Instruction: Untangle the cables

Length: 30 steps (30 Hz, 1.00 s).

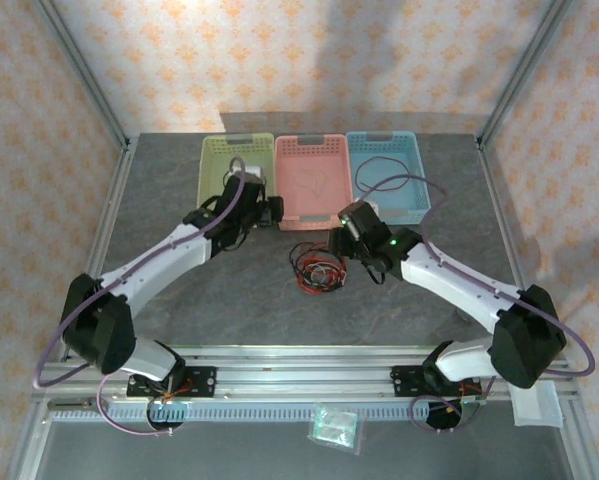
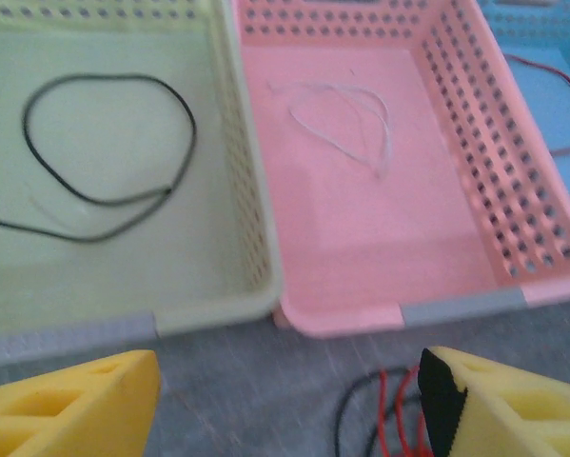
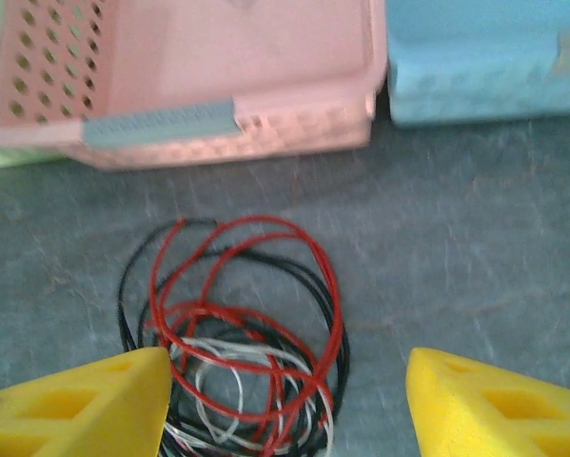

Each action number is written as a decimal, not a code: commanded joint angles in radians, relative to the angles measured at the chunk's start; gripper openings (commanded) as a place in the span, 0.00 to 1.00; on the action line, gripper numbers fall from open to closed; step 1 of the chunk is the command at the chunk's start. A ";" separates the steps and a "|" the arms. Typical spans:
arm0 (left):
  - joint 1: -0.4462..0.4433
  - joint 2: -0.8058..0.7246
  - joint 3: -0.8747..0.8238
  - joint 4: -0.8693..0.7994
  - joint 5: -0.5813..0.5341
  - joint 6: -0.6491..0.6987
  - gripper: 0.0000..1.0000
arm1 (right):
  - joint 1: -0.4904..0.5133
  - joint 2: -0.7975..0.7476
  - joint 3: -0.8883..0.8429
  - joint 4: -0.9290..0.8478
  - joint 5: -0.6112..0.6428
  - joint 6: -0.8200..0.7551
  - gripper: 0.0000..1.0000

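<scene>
- Right gripper [image 3: 286, 371] spread wide, tangle [image 3: 237, 324] between its fingers: likely lining up a pick.
- Left gripper [image 2: 289, 369] spread, empty; sorted black cable [image 2: 191, 133] ahead in green basket [image 2: 256, 219].

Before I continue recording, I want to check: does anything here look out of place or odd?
A small clear plastic packet lies on the near ledge, outside the front rail; it looks stray. The tangled cables on the table are just unsorted.
</scene>
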 commanded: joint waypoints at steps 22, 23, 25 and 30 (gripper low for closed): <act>-0.393 -0.053 -0.369 0.427 -0.043 -0.340 0.78 | -0.094 0.058 -0.225 0.194 -0.286 0.148 0.46; -0.395 -0.048 -0.371 0.430 -0.042 -0.342 0.78 | -0.094 0.066 -0.225 0.196 -0.288 0.152 0.45; -0.395 -0.040 -0.386 0.447 -0.038 -0.346 0.78 | -0.094 0.078 -0.229 0.200 -0.291 0.156 0.41; -0.396 -0.003 -0.401 0.469 -0.035 -0.351 0.78 | -0.094 0.097 -0.219 0.209 -0.304 0.156 0.32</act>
